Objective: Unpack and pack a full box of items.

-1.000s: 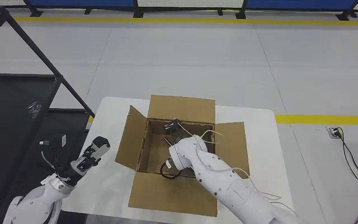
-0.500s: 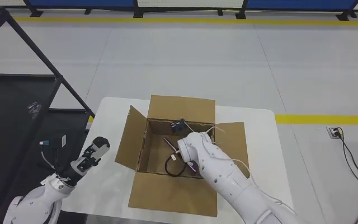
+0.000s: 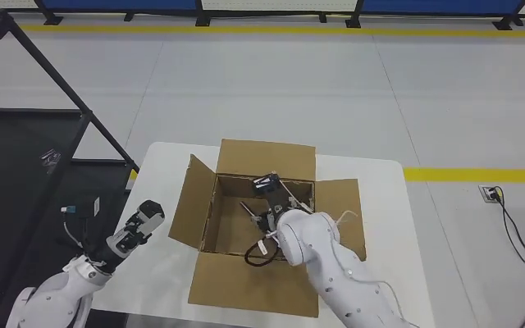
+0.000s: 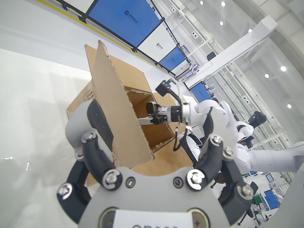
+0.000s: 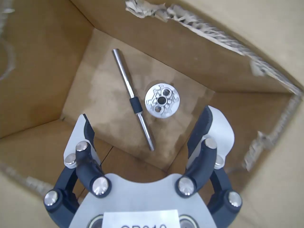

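Note:
An open cardboard box (image 3: pixel 266 156) stands in the middle of the white table (image 3: pixel 168 168). My right gripper (image 3: pixel 264 218) hangs inside the box, open and holding nothing. Below it on the box floor lie a metal rod (image 5: pixel 129 88) with a black band and, beside it, a round metal disc (image 5: pixel 162 100). In the right wrist view the right gripper (image 5: pixel 146 113) is above both parts and touches neither. My left gripper (image 3: pixel 141 220) is open and holding nothing over the table's left edge, clear of the box (image 4: pixel 114 110). The left wrist view shows the right gripper (image 4: pixel 152 116) within the box opening.
The box's four flaps (image 3: pixel 184 205) are folded outward, and its inner walls (image 5: pixel 35 48) have torn corrugated edges. A black frame (image 3: pixel 74 107) stands left of the table. Bare table surface lies between the left gripper and the box.
The right arm has risen a little, its gripper staying inside the box. The left arm has kept still.

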Robot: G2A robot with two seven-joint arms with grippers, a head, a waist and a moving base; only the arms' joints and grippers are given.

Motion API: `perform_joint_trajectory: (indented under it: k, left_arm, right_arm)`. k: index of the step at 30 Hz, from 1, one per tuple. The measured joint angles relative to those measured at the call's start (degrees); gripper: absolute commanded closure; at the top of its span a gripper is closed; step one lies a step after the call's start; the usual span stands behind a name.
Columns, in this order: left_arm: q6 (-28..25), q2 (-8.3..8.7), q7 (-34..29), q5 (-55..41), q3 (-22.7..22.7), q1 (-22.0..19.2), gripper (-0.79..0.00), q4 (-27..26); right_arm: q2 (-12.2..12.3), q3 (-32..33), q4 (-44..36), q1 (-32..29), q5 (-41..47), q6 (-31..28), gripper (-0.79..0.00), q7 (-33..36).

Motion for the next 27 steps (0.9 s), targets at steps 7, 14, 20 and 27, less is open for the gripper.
perform_joint_trajectory:
  k: [7, 14, 20, 27]
  left_arm:
    - [3.3, 0.10, -1.9, 3.7, 3.6, -1.5, -0.785, -2.2]
    - [7.0, 0.19, -5.2, 7.8, 8.5, -5.1, -0.785, -2.4]
    - [10.2, 0.13, -8.5, 11.9, 13.8, -9.5, -0.785, -2.1]
    - [14.7, -0.27, -12.0, 15.4, 20.7, -15.3, -0.785, -0.3]
  right_arm:
    - [2.8, 12.1, -26.2, -16.8, 4.9, -9.9, -0.785, -0.3]
    - [2.8, 11.8, -25.9, -16.4, 4.8, -9.7, -0.785, -0.2]
    - [3.3, 20.1, -26.5, -20.6, 14.6, -9.2, -0.785, -5.3]
    - [4.8, 41.2, -22.4, -23.5, 42.9, -16.3, -0.785, -4.9]
